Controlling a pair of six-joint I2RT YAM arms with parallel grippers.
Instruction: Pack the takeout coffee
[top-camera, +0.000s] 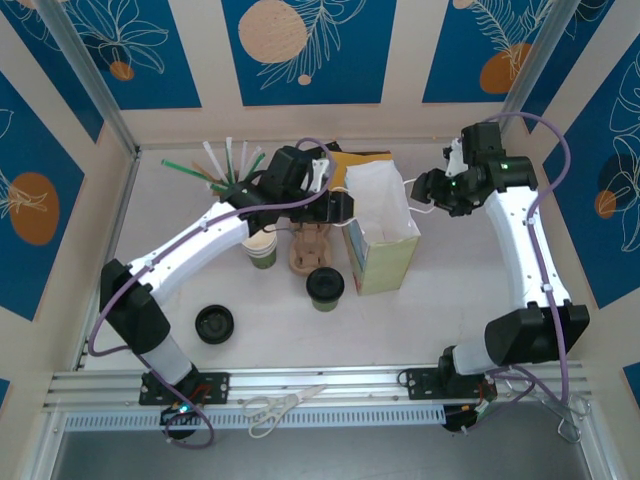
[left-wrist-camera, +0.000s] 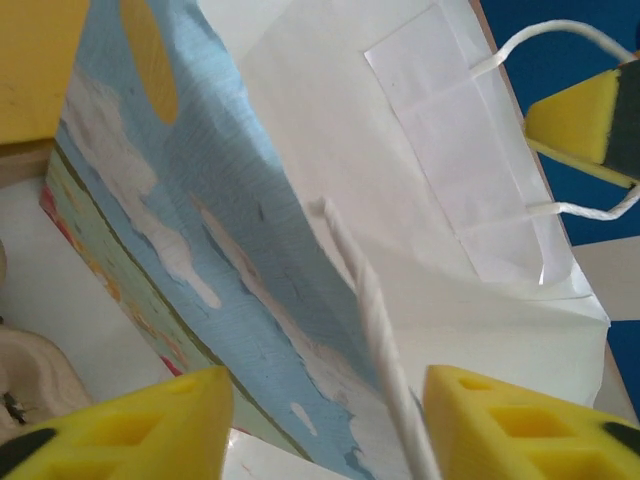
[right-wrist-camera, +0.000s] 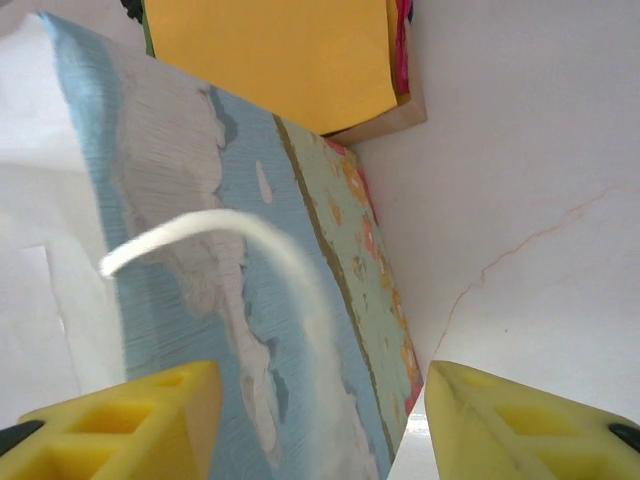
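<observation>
Takeout coffee (top-camera: 325, 286): upright on the table (top-camera: 430, 320) with its black lid on, outside the paper bag (top-camera: 386, 262), near the bag's front left corner and free of both grippers.
Paper bag: upright and mouth open at mid-table, white inside, printed blue and green outside, with a white cord handle on each long side.
Left gripper (left-wrist-camera: 325, 410): at the bag's left rim. The yellow fingers (left-wrist-camera: 150, 420) are spread apart, and the near cord handle (left-wrist-camera: 375, 330) runs between them without being pinched.
Right gripper (right-wrist-camera: 320, 410): at the bag's right side. The yellow fingers (right-wrist-camera: 130, 420) are spread apart, and the other cord handle (right-wrist-camera: 225, 225) arcs loose above the gap, not clamped.
Cup carrier (top-camera: 308, 245): tan, just left of the bag and just behind the takeout coffee.
Lidless green cup (top-camera: 262, 251): upright, left of the carrier, under the left arm.
Loose black lid (top-camera: 214, 323): flat on the table, near the left arm's base, well apart from the bag.
Straws (top-camera: 222, 163): bundled at the back left.
Yellow packet (top-camera: 358, 158): just behind the bag.
Scissors (top-camera: 282, 404): on the rail at the near edge.
</observation>
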